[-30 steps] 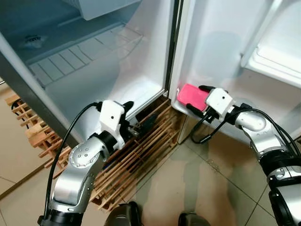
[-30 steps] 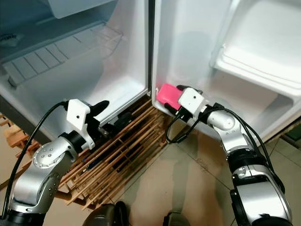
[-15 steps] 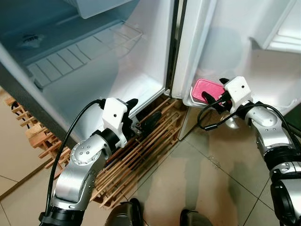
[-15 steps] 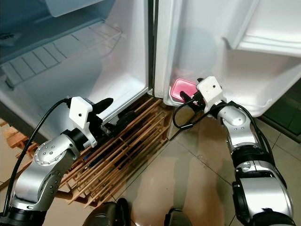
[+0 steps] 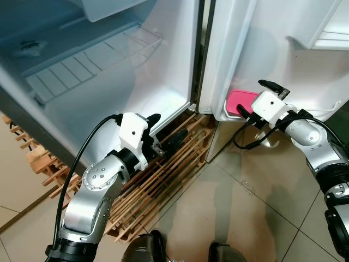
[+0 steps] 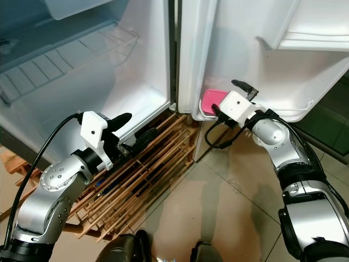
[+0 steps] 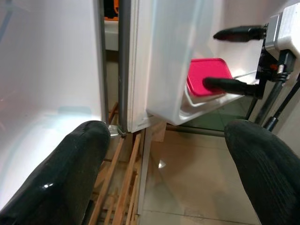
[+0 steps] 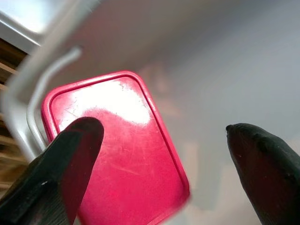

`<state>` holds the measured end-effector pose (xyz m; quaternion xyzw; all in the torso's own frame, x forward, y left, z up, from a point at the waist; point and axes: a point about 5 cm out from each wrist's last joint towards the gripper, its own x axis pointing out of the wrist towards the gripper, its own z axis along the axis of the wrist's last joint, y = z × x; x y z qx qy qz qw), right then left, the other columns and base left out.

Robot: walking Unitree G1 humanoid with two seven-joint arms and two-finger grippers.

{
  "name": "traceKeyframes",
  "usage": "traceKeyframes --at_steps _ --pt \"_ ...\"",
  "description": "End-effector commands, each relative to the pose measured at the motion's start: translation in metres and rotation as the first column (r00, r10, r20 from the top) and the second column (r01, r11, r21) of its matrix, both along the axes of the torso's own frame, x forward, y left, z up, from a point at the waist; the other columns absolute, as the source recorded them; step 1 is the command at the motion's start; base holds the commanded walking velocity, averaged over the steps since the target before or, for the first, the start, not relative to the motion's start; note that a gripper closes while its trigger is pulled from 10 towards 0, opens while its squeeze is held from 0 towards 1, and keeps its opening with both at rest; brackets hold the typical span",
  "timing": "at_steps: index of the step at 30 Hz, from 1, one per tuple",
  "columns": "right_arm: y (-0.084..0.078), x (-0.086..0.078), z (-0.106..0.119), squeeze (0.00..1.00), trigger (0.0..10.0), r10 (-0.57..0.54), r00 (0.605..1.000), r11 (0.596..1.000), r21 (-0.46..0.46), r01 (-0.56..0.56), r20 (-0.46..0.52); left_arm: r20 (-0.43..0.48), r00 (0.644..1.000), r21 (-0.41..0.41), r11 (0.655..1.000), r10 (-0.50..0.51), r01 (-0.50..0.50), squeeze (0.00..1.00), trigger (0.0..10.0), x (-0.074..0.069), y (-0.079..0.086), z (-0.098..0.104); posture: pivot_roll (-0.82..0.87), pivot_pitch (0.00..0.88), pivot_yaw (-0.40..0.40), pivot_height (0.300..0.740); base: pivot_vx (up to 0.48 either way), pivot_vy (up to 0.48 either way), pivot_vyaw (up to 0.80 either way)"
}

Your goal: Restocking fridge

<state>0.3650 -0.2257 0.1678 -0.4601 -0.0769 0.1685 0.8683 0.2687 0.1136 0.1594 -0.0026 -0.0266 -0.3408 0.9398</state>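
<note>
A flat pink-lidded plastic container [image 5: 240, 101] lies in the white fridge door's bottom shelf [image 7: 190, 106]. The right gripper [image 5: 260, 98], fingers spread and released, should back straight out without snagging it. The left gripper [image 5: 167, 131] hangs open by the slatted wooden pallet [image 5: 158, 180].

Lots hidden or cropped here

The pink container [image 5: 240, 101] sits low in the door bin [image 5: 229, 116], so the bin wall and the right gripper [image 5: 260, 98] cover most of it — only the lid shows, and what's inside can't be told. In the right wrist view one finger [image 8: 70, 164] covers a corner of the lid and the far edge is blurry. The fridge [image 5: 109, 71] is cut off at the top and left edges. The wooden rack [image 5: 163, 169] is partly behind the left gripper [image 5: 166, 131] — whether anything lies on it is too small to tell.
</note>
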Motion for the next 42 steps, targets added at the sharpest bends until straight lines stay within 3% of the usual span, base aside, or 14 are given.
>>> traceKeyframes --at_steps 1,13,17,19,20,22,23,25,27,29,31,32,34,42 --pt "-0.006 0.000 0.015 0.00 10.0 -0.029 0.994 0.999 -0.030 0.032 0.108 0.000 1.000 0.007 1.000 -0.019 0.019 0.00 10.0 -0.001 -0.002 0.000 0.02 0.156 0.076 0.740 0.000 0.000 0.00" --pt "0.001 -0.021 0.049 0.00 10.0 -0.013 0.891 1.000 0.008 0.010 0.454 0.005 1.000 -0.008 1.000 -0.025 0.025 0.00 10.0 0.001 -0.007 -0.001 -0.01 0.123 0.060 0.740 0.000 0.000 0.00" --pt "0.002 -0.033 0.051 0.00 10.0 -0.071 0.862 0.995 0.097 0.026 0.501 0.015 1.000 0.008 1.000 0.005 -0.005 0.00 10.0 0.003 -0.007 -0.002 -0.02 0.114 0.051 0.740 0.000 0.000 0.00" --pt "0.007 -0.056 0.048 0.00 10.0 -0.185 0.836 0.964 0.261 0.053 0.517 0.022 0.998 0.019 0.998 0.059 -0.059 0.00 10.0 0.005 -0.001 -0.003 -0.04 0.097 0.038 0.740 0.000 0.000 0.00" --pt "0.007 -0.056 0.048 0.00 10.0 -0.185 0.836 0.964 0.261 0.053 0.517 0.022 0.998 0.019 0.998 0.059 -0.059 0.00 10.0 0.005 -0.001 -0.003 -0.04 0.097 0.038 0.740 0.000 0.000 0.00" --pt "0.012 -0.078 0.037 0.00 10.0 -0.307 0.826 0.903 0.417 0.098 0.472 0.010 0.996 -0.005 0.996 0.094 -0.094 0.00 10.0 0.007 0.002 -0.005 -0.07 0.082 0.036 0.740 0.000 0.000 0.00" --pt "0.012 -0.078 0.037 0.00 10.0 -0.307 0.826 0.903 0.417 0.098 0.472 0.010 0.996 -0.005 0.996 0.094 -0.094 0.00 10.0 0.007 0.002 -0.005 -0.07 0.082 0.036 0.740 0.000 0.000 0.00" --pt "0.021 -0.101 0.013 0.00 10.0 -0.420 0.845 0.793 0.586 0.165 0.331 -0.014 0.993 -0.053 0.992 0.116 -0.117 0.00 10.0 0.011 0.002 -0.005 -0.11 0.065 0.046 0.740 0.000 0.000 0.00" --pt "0.022 -0.105 0.005 0.00 10.0 -0.436 0.854 0.763 0.619 0.184 0.284 -0.016 0.993 -0.054 0.991 0.119 -0.120 0.00 10.0 0.014 0.000 -0.006 -0.12 0.057 0.050 0.740 0.000 0.000 0.00" --pt "0.027 -0.112 -0.016 0.00 10.0 -0.454 0.876 0.692 0.684 0.231 0.164 -0.012 0.989 -0.031 0.989 0.147 -0.147 0.00 10.0 0.020 -0.002 -0.009 -0.13 0.044 0.055 0.740 0.000 0.000 0.00" --pt "0.035 -0.117 -0.050 0.00 10.0 -0.409 0.911 0.586 0.749 0.310 -0.057 -0.025 0.986 -0.039 0.985 0.167 -0.168 0.00 10.0 0.028 -0.002 -0.010 -0.15 0.017 0.064 0.740 0.000 0.000 0.00" --pt "0.035 -0.117 -0.050 0.00 10.0 -0.409 0.911 0.586 0.749 0.310 -0.057 -0.025 0.986 -0.039 0.985 0.167 -0.168 0.00 10.0 0.028 -0.002 -0.010 -0.15 0.017 0.064 0.740 0.000 0.000 0.00" --pt "0.033 -0.119 -0.071 0.00 10.0 -0.394 0.896 0.517 0.755 0.402 -0.207 -0.040 0.980 -0.068 0.978 0.193 -0.195 0.00 10.0 0.034 0.003 -0.011 -0.16 0.006 0.072 0.740 0.000 -0.232 0.00" --pt "0.009 -0.101 -0.058 0.00 10.0 -0.483 0.858 0.502 0.748 0.434 -0.174 -0.065 0.980 -0.101 0.976 0.188 -0.194 0.00 10.0 0.048 -0.011 -0.012 -0.20 0.000 0.102 0.740 0.000 -0.454 0.00"
